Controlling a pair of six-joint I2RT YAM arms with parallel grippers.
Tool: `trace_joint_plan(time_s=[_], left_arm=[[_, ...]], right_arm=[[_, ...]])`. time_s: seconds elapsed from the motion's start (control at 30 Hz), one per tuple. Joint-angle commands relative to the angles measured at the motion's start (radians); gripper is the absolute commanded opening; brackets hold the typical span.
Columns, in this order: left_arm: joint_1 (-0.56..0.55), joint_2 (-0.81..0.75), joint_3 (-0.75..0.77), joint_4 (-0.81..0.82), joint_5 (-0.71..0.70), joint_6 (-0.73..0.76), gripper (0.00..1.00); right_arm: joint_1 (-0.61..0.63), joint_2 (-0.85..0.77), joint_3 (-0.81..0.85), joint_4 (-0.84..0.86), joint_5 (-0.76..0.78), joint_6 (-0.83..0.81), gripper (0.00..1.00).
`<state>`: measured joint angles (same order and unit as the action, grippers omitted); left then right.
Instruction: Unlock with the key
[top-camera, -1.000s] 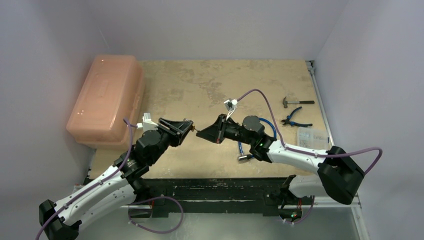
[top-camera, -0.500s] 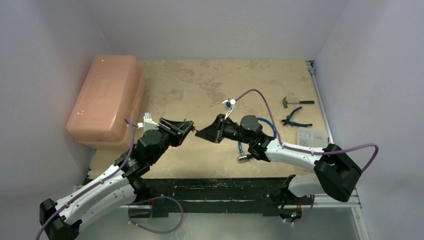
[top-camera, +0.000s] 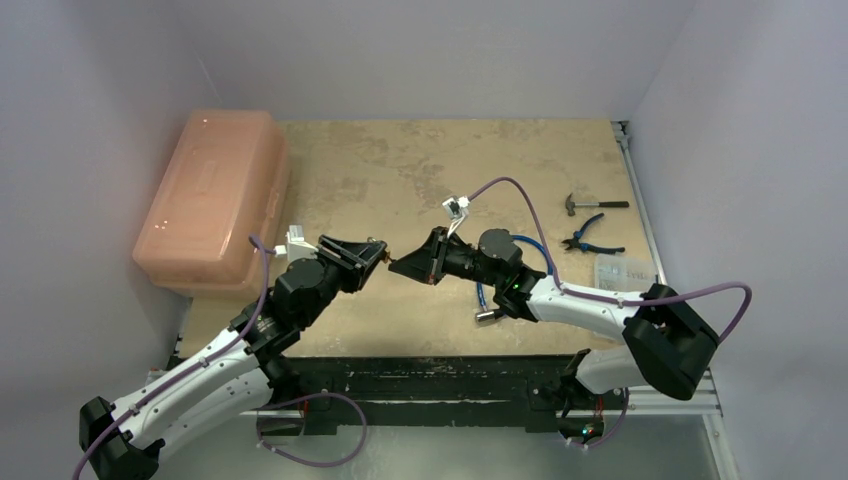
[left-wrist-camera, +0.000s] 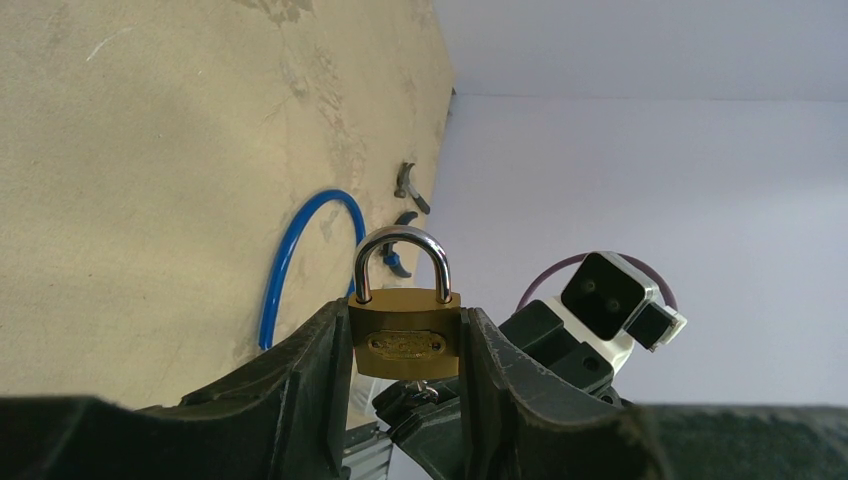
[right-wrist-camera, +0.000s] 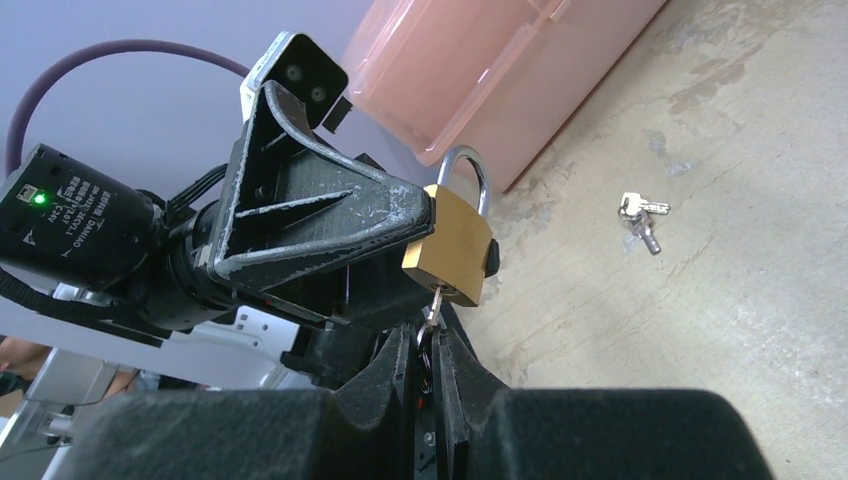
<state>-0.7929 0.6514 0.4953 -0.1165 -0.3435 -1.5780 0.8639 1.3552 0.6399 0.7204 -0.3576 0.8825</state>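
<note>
Step in hand: key insertion. Judged about mid-task; the lock is not yet turned or opened.
Lock: brass padlock with a steel shackle (left-wrist-camera: 404, 345), held in the air above the tan bench (right-wrist-camera: 760, 250), shackle end away from the left arm's wrist, keyhole end toward the right arm. Both shackle legs sit in the body, so it reads as locked.
Left fingers (left-wrist-camera: 310, 370): part-closed, clamped on the two flat sides of the padlock body.
Right fingers (right-wrist-camera: 385, 375): nearly together, pinching the head of a small silver key (right-wrist-camera: 434, 303).
Key position: the tip meets the underside of the padlock at the keyway. How deep it sits cannot be told.
Next move calls for: pushing the key along the keyway axis until seated, then rotating the right wrist about that same axis while the left grip resists the twist.
Risk: an off-axis push could tilt the padlock in the left grip or bend the key.
Also present: a spare bunch of silver keys (right-wrist-camera: 640, 213) lying on the bench, near a translucent pink plastic box (right-wrist-camera: 500, 70).
</note>
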Motion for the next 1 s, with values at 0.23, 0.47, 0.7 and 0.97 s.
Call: trace_joint_plan(time_s=[0.23, 0.47, 0.7, 0.97], left_arm=[[0.001, -0.004, 0.022, 0.081, 0.006, 0.026, 0.00], [0.001, -0.006, 0.026, 0.071, 0.008, 0.026, 0.00], [0.001, 0.004, 0.027, 0.077, 0.022, 0.025, 0.00], [0.002, 0.019, 0.047, 0.041, 0.033, 0.020, 0.00]], right_arm=[[0.006, 0.012, 0.037, 0.094, -0.015, 0.052, 0.00], [0.009, -0.014, 0.061, -0.024, 0.013, -0.035, 0.00], [0.009, -0.009, 0.058, -0.008, 0.010, -0.004, 0.00], [0.013, -0.014, 0.127, -0.205, 0.057, -0.144, 0.00]])
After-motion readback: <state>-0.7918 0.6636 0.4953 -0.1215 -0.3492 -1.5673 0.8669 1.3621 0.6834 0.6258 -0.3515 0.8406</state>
